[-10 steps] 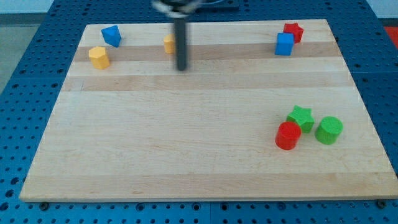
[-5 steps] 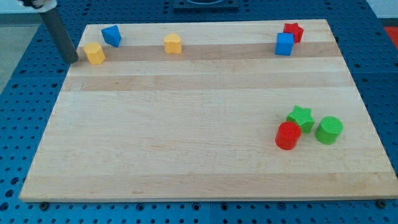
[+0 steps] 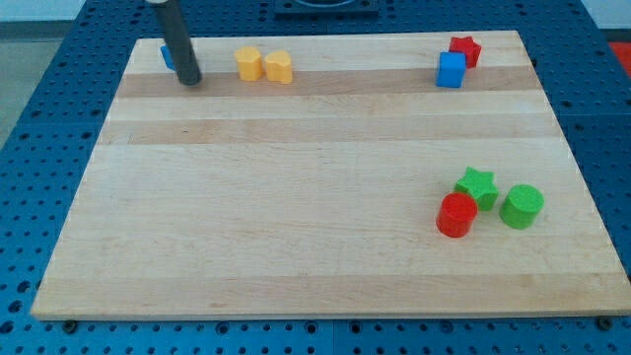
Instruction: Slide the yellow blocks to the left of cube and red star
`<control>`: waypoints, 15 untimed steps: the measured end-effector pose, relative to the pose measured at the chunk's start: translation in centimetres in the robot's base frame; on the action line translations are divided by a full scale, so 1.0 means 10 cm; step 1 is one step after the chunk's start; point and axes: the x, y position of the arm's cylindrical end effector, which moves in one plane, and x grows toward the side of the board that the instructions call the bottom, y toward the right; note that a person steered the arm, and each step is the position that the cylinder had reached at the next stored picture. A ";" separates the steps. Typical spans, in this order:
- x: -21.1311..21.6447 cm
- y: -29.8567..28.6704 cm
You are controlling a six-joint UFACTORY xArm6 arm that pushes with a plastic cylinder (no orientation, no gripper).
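Two yellow blocks sit side by side near the view's top: one [image 3: 248,64] on the left touches the other [image 3: 279,67] on its right. The blue cube [image 3: 452,70] and the red star [image 3: 464,49] stand together at the top right, far to the right of the yellow pair. My tip [image 3: 190,82] rests on the board to the left of the yellow blocks, apart from them. The rod hides most of a blue block [image 3: 167,56] behind it.
A green star [image 3: 477,185], a red cylinder [image 3: 456,215] and a green cylinder [image 3: 522,206] cluster at the lower right. The wooden board [image 3: 315,256] lies on a blue perforated table.
The left yellow block slid right from the board's left edge until it met the other yellow block. My tip moved right from the left edge to just left of the pair.
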 end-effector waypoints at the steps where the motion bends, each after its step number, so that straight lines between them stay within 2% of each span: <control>1: -0.11 0.72; 2: -0.21 1.34; 3: -0.19 1.50; 4: -0.18 0.85; 5: 0.22 1.01; 7: 0.23 2.55; 8: 0.26 1.80; 9: -0.02 1.64; 11: -0.07 2.69; 12: -0.07 2.63; 13: -0.06 1.75; 14: 0.06 0.39; 15: -0.28 0.13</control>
